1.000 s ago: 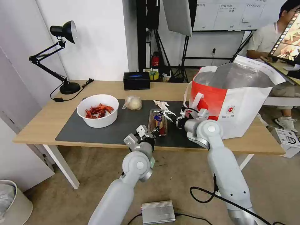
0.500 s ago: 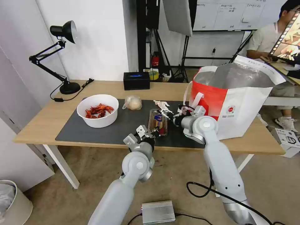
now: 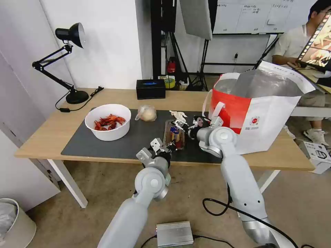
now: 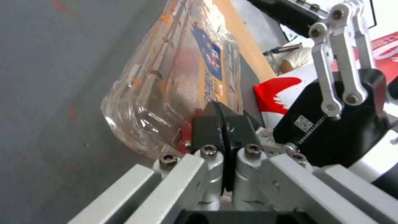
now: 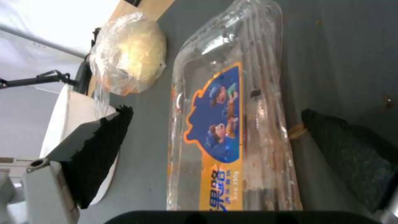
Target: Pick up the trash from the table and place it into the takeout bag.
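Observation:
The clear clamshell tray (image 3: pixel 174 132) with red scraps lies on the dark mat (image 3: pixel 138 139) of the table (image 3: pixel 44 134). My left gripper (image 3: pixel 169 146) is shut on the tray's near rim (image 4: pixel 166 93), its pads (image 4: pixel 207 127) pinched together. My right gripper (image 3: pixel 181 124) is open over the tray's far end, and its fingers (image 5: pixel 104 146) straddle the labelled tray (image 5: pixel 224 124). A white bowl (image 3: pixel 107 122) of crayfish shells, a baggie (image 3: pixel 147 113) with a beige lump and a crumpled tissue (image 3: pixel 178 114) rest on the mat. At the right stands the takeout bag (image 3: pixel 262 117), open.
A black box (image 3: pixel 150 89) and a desk lamp (image 3: pixel 70 65) stand at the table's back. On the floor are a silver box (image 3: pixel 174 233), cables and a white bin (image 3: pixel 13 224). The bag stands close behind my right arm.
My right arm has swung left, away from the bag, bringing its open gripper over the tray's far end. The left gripper and tray have stayed put.

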Motion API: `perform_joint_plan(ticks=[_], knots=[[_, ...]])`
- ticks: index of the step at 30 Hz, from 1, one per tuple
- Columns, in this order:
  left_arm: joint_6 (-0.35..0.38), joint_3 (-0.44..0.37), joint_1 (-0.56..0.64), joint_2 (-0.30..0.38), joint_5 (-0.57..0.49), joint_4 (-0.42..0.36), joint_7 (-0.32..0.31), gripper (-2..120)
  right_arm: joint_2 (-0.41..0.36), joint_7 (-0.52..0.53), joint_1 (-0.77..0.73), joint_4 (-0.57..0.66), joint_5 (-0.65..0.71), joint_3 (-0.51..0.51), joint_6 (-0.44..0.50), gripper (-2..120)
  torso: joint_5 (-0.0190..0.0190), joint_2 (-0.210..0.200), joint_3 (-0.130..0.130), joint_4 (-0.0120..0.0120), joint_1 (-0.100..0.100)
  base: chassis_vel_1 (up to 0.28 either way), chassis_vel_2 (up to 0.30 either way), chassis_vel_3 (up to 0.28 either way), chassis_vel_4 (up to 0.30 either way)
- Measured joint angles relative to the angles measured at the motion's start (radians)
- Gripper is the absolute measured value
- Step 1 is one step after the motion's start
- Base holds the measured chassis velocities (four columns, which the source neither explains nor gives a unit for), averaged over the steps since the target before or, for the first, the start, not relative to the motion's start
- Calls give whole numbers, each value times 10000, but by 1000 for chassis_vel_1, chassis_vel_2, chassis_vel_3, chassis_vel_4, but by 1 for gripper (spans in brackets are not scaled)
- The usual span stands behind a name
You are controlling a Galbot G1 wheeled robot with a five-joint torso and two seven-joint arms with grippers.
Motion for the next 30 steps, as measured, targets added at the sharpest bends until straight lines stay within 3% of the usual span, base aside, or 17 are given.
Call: perform_joint_plan(ticks=[30], knots=[[-10,-76,62,-17,-30,-210,0,0,249,53,201,-389,-10,-35,7,100,0,0,0,0,0,0,0,0,0]])
